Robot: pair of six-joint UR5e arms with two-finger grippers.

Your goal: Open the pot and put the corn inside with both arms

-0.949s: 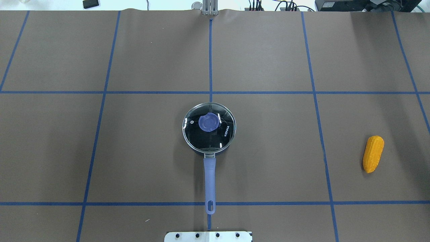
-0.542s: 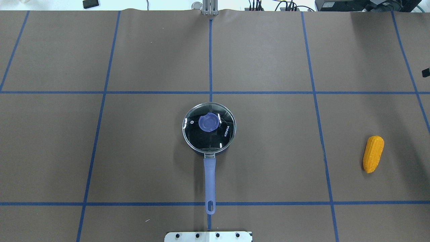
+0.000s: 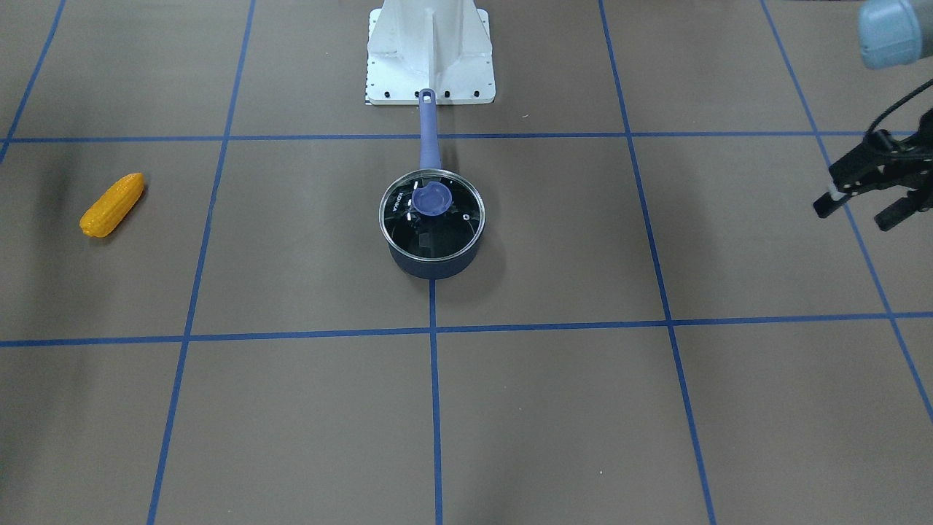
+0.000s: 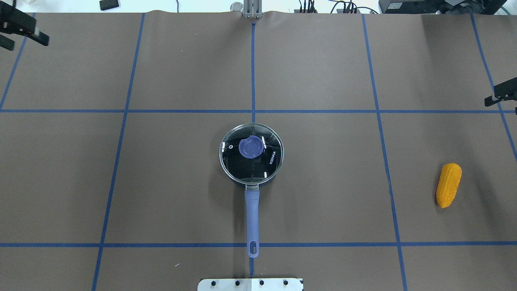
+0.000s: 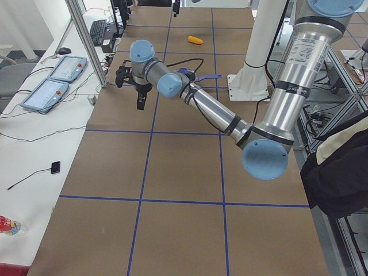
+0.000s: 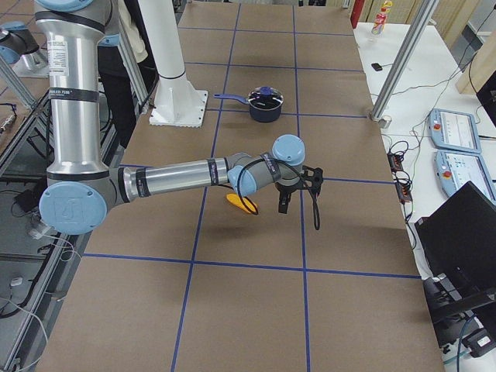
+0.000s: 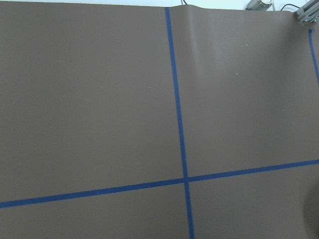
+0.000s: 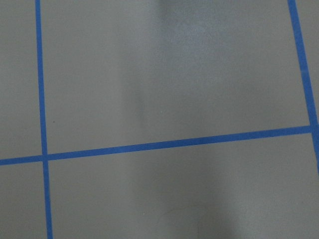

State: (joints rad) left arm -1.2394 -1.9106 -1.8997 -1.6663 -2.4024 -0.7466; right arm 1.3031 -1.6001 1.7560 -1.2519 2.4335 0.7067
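The pot (image 4: 252, 210) stands mid-table with its lavender handle toward my base, and it also shows in the front view (image 3: 434, 266). Its glass lid (image 4: 258, 165) with a blue knob (image 4: 251, 147) sits on it. The corn (image 4: 448, 185) lies on the table at the right, and in the front view (image 3: 111, 205) at the left. My left gripper (image 4: 25, 41) hovers open and empty at the far left corner, also in the front view (image 3: 854, 216). My right gripper (image 4: 503, 97) is at the right edge, beyond the corn, empty, with its jaws apart in the right side view (image 6: 298, 190).
The white base plate (image 4: 250, 284) lies at the near edge, just behind the handle's tip. Blue tape lines grid the brown table cover (image 4: 323, 60). Cables and boxes line the far edge (image 4: 323, 6). The right wrist view shows only the cover and tape; the left also shows the table's far edge.
Both grippers have come into the overhead view, the left at the far left corner, the right further in from the right edge. The pot, lid and corn have not moved.
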